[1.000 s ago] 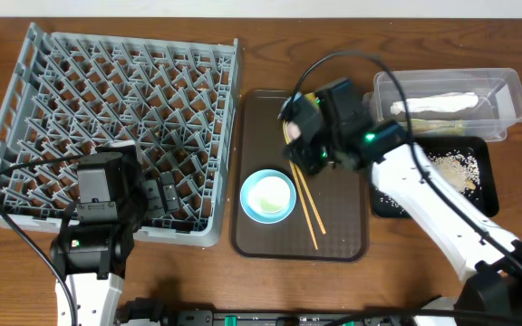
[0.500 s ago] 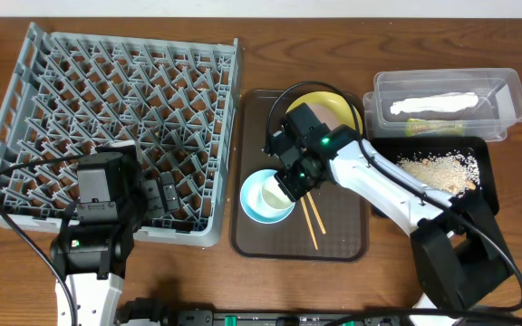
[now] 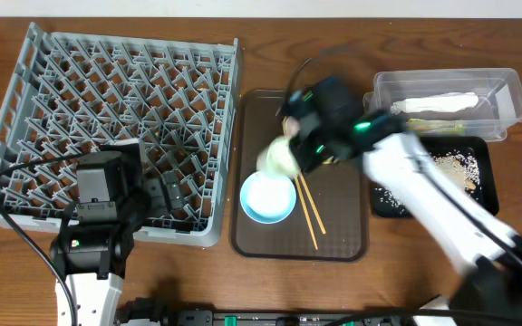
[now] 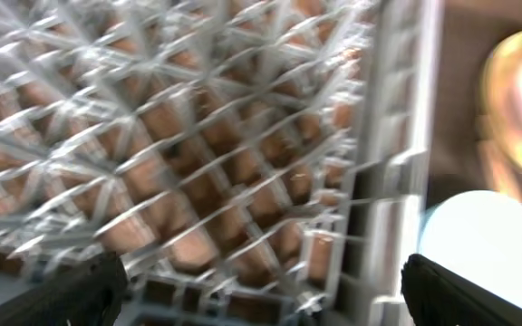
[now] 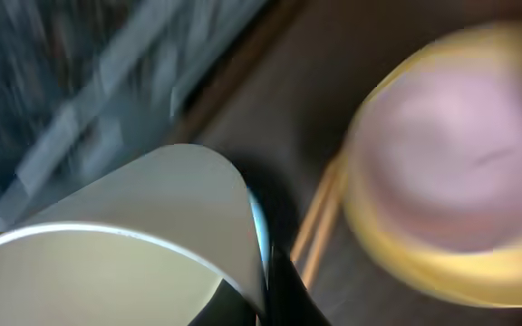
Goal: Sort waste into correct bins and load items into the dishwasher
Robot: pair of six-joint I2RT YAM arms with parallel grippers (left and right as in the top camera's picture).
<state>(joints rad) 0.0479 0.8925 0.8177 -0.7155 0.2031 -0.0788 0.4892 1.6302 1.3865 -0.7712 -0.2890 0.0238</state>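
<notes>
Well, napkin (image 3: 433, 104) and crumbs (image 3: 447, 167) binned, rack (image 3: 116, 100) bare; right tool (image 3: 297, 152) clutches the white bowl (image 3: 279, 160), left tool (image 3: 165, 194) gapes.

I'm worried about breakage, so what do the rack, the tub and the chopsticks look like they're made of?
The rack looks like grey moulded plastic with a matte finish, going by its thin, uniform lattice of pegs. The tub looks like clear, glossy plastic, with see-through walls and a rounded rim. The chopsticks are probably wood or bamboo, pale tan and dull, though they are too thin to be sure.
</notes>
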